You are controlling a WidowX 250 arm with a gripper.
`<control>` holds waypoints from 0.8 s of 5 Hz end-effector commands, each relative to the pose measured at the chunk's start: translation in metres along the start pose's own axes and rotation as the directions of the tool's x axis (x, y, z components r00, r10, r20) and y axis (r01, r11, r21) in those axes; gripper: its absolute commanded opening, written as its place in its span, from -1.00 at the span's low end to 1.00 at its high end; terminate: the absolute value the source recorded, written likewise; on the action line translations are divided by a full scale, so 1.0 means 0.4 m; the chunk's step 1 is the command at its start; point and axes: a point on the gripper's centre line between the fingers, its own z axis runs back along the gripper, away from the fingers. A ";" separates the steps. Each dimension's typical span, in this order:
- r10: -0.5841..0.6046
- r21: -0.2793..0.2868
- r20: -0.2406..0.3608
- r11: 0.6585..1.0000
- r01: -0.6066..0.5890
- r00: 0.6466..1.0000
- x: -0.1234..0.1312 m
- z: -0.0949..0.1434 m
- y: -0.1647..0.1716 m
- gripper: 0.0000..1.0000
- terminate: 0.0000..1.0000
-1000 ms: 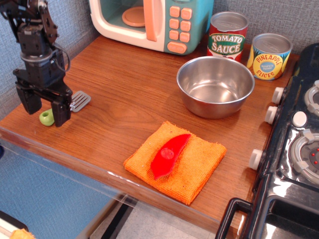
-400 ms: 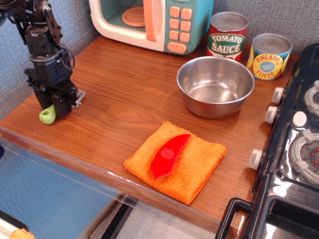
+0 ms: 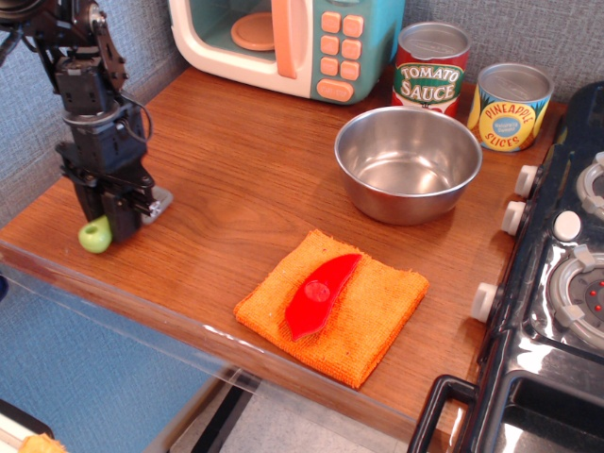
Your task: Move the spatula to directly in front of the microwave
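Observation:
The spatula lies near the counter's front left corner. Its light green handle end (image 3: 94, 235) sticks out left of my gripper and a bit of its grey blade (image 3: 158, 201) shows to the right. My gripper (image 3: 115, 221) points straight down with its fingers shut around the spatula's handle, low over the wood. I cannot tell if the spatula rests on the counter or is just off it. The teal and cream microwave (image 3: 288, 42) stands at the back, door shut, orange turntable plate (image 3: 253, 31) inside. It is well behind and right of the gripper.
A steel bowl (image 3: 408, 162) sits mid-right. A tomato sauce can (image 3: 430, 68) and a pineapple can (image 3: 510, 106) stand behind it. An orange cloth (image 3: 332, 307) carries a red plastic piece (image 3: 319, 293) near the front edge. A black toy stove (image 3: 566, 274) borders the right side.
My gripper was open over the spatula, then came down and shut on its handle. Since then gripper and spatula have shifted slightly right and toward the front edge.

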 end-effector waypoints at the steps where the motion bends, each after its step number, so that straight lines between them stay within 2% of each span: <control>1: 0.085 0.012 0.072 0.996 -0.086 0.994 0.086 0.181 0.019 -1.00 -1.00; 3: 0.176 -0.010 0.007 0.984 -0.176 0.984 0.196 0.125 0.108 -1.00 -1.00; 4: 0.150 0.002 -0.033 0.989 -0.150 0.988 0.255 0.082 0.104 -1.00 -1.00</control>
